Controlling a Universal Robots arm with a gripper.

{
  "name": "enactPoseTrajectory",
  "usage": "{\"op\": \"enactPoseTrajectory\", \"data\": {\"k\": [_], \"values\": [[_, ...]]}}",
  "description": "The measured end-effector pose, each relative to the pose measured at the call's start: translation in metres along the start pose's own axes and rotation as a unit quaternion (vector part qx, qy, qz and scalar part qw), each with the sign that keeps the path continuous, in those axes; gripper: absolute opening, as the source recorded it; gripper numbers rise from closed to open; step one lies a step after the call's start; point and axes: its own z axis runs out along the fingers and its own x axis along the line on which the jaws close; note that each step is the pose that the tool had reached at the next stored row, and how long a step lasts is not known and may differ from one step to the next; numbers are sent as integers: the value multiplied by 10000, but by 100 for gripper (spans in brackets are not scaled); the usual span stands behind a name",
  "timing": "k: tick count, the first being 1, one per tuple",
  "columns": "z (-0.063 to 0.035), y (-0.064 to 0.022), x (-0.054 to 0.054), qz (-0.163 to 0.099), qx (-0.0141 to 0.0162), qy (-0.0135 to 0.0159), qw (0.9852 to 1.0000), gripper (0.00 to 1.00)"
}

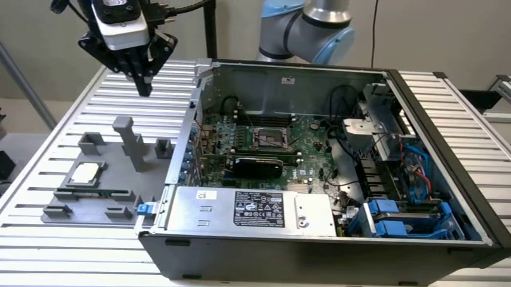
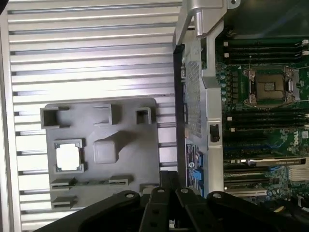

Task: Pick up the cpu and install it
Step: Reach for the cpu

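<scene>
The cpu (image 1: 85, 173) (image 2: 67, 157) lies flat, silvery top up, in a square recess of the grey holder tray (image 1: 112, 176) (image 2: 133, 164) on the slatted desk (image 1: 64, 251) (image 2: 87, 58). It is well below the jaws and off from them toward the exterior view's lower left. Being square, it offers no long axis to line up with. The jaws are pinched fully together, holding nothing, and hang high over the tray's right edge. On the jaws' other side, inside the open computer case (image 1: 319, 263) (image 2: 212, 96), sits the bare motherboard socket (image 1: 270, 139) (image 2: 270, 87), unfilled.
</scene>
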Motion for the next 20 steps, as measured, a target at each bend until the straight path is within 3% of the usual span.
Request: {"op": "enactPoseTrajectory", "data": {"k": [11,20], "values": [[-3,-81,496,0,1,-1,10000,11],[102,-115,905,0,0,-1,10000,11]]}}
